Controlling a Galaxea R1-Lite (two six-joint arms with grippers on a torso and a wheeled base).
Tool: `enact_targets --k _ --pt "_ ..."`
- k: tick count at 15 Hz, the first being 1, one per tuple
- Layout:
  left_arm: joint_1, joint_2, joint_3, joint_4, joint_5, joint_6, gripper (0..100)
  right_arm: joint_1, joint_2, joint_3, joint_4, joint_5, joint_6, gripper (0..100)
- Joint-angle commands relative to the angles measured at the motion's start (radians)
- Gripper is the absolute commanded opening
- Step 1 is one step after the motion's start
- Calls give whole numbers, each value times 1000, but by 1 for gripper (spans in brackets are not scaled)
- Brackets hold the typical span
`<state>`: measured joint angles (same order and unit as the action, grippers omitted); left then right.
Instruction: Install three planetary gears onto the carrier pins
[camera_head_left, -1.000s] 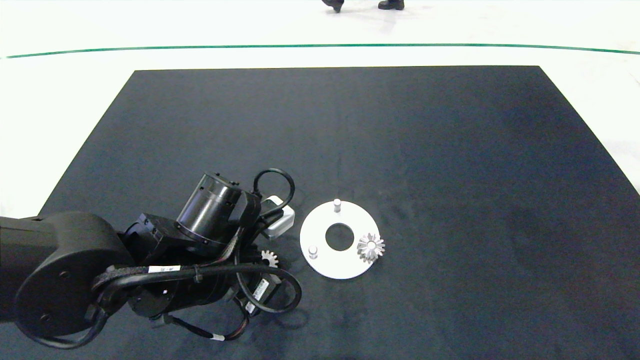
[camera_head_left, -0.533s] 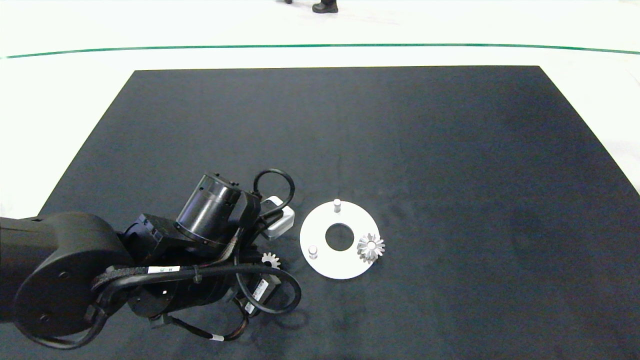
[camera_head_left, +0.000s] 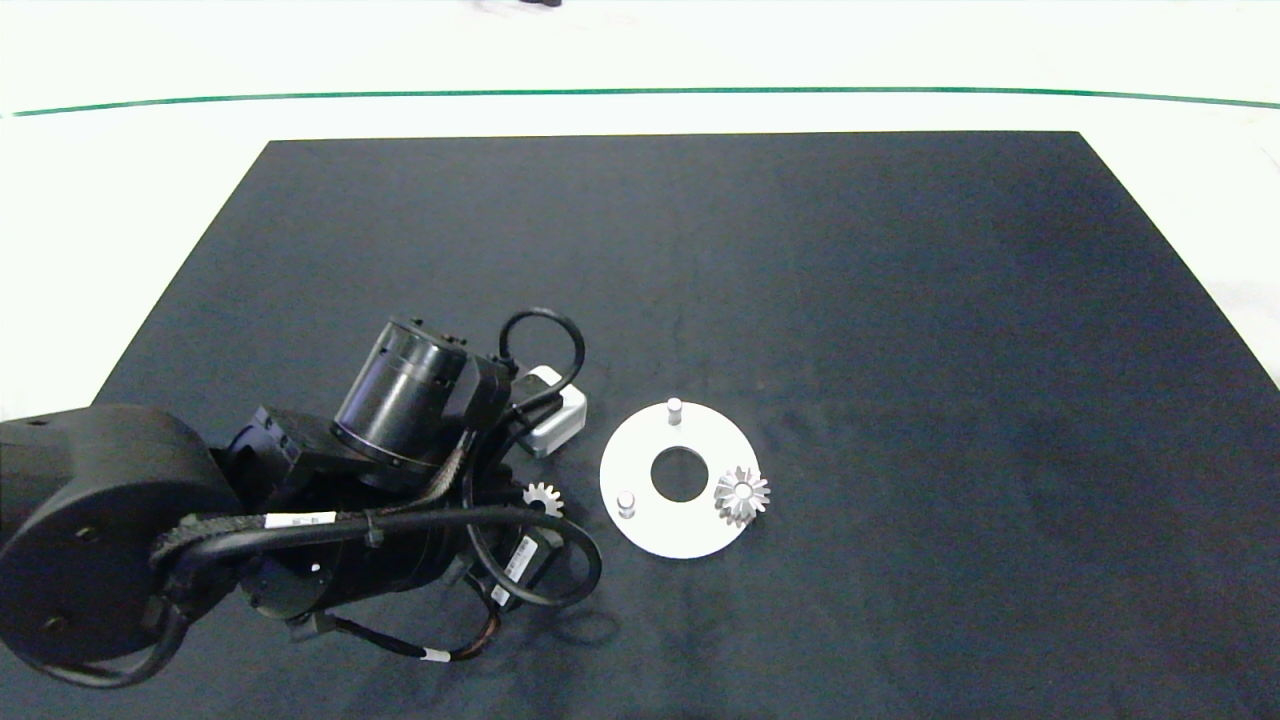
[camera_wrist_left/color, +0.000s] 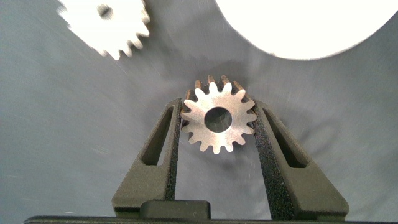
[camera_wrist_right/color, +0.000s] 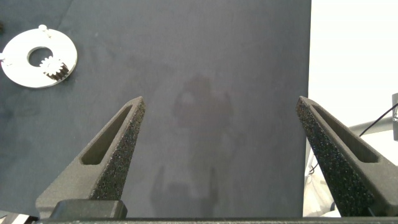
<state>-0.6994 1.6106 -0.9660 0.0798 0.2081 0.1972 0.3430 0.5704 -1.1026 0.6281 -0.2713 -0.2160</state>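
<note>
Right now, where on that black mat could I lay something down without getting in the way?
The far half of the black mat and everything right of the white disc lie bare. It is crowded near the left: the left gripper clamps a gear, another gear lies beside it, one gear sits on the disc.

I see one gear (camera_head_left: 742, 494) on the disc's (camera_head_left: 640, 530) right side; another gear (camera_head_left: 543, 498) lies just left of the disc.

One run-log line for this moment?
left gripper: shut on gear, beside disc | right gripper: open, idle | pins: one geared, two bare
</note>
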Motion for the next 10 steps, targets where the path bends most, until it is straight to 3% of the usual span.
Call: enact_targets --k 1,4,5,7,8,10 --pt "-31 -58 -160 126 2 21 25 1 -1 0 4 0 -2 100" --pt "-114 -51 -290 296 11 22 25 -1 -7 1 4 0 -2 100" --pt "-138 -44 -295 295 33 22 25 -1 -9 1 4 0 -2 100" --pt "-172 6 -298 291 128 44 25 -1 -15 0 4 0 -2 100" --pt "-180 26 -303 281 152 48 25 -2 -15 0 4 -2 -2 100" --pt "-189 63 -323 241 152 59 25 -1 -15 0 4 -2 -2 100"
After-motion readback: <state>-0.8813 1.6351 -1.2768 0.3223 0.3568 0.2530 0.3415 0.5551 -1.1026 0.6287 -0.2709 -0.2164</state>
